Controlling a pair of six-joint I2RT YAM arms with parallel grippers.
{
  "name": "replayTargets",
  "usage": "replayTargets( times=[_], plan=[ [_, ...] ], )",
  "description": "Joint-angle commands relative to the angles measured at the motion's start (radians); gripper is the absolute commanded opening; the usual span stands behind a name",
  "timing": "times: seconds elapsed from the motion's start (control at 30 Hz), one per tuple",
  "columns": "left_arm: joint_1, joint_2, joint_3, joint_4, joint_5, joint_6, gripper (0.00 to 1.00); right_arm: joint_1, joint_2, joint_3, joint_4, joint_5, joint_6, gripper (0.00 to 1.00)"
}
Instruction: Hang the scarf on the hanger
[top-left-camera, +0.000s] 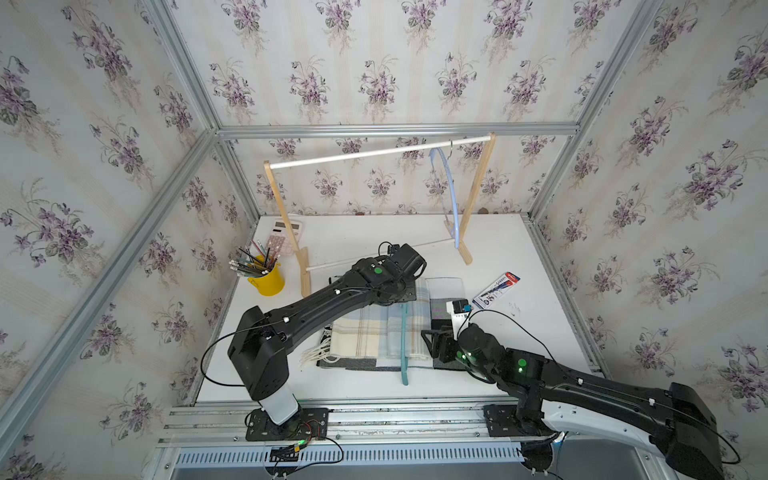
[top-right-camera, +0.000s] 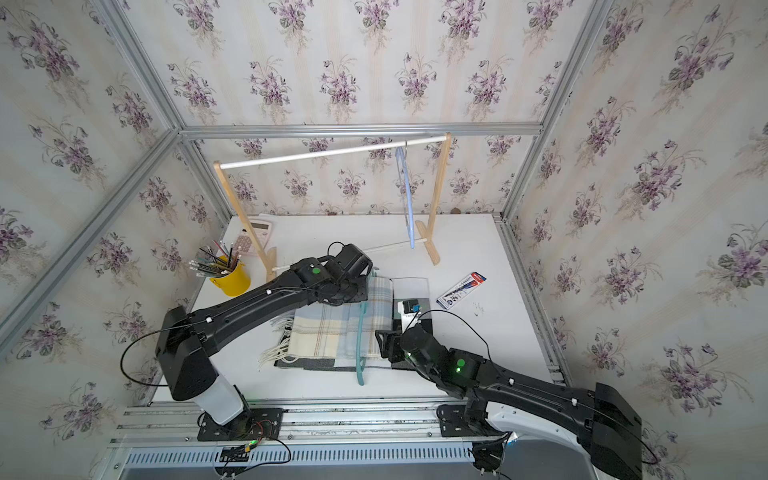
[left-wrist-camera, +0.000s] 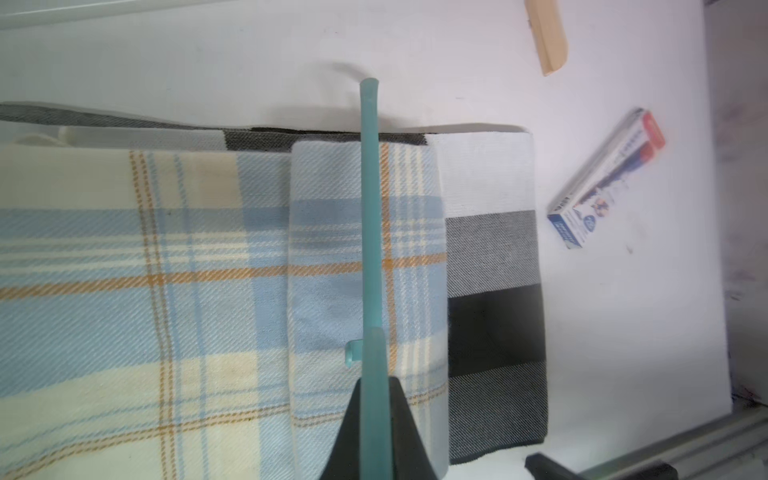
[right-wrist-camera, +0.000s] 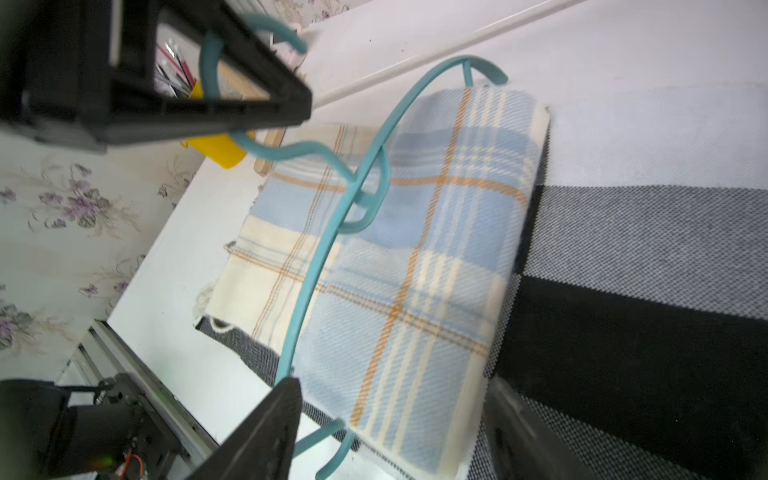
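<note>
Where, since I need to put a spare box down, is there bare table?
Barest: the back right of the table, between the rack's right foot, the pen pack and the right edge. Also the narrow front strip before the scarf. Crowded: the middle, with scarf, teal hanger and mat; and the back left corner, with cup and calculator.

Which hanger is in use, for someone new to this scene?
On the white table, before the wooden garment rack, lies a folded plaid scarf. The teal hanger runs across it, held by the left gripper; the pale blue hanger hangs from the rack's rail.
</note>
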Motion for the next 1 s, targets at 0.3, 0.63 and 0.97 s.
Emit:
replayTargets(
  times=[0.3, 0.63, 0.97],
  plan=[
    [-0.036, 0.279, 0.395, -0.475, -0.197, -0.304, 0.0, 0.227, 0.367, 0.157, 0.152, 0.483, 0.036, 0.71],
    [-0.037, 0.345, 0.493, -0.537, -0.188, -0.344, 0.0, 0.228, 0.576, 0.278, 0.016, 0.557, 0.112, 0.64],
    [-0.039, 0.355, 0.506, -0.539, -0.181, -0.337, 0.0, 0.22, 0.724, 0.388, -0.145, 0.634, 0.13, 0.57]
  ],
)
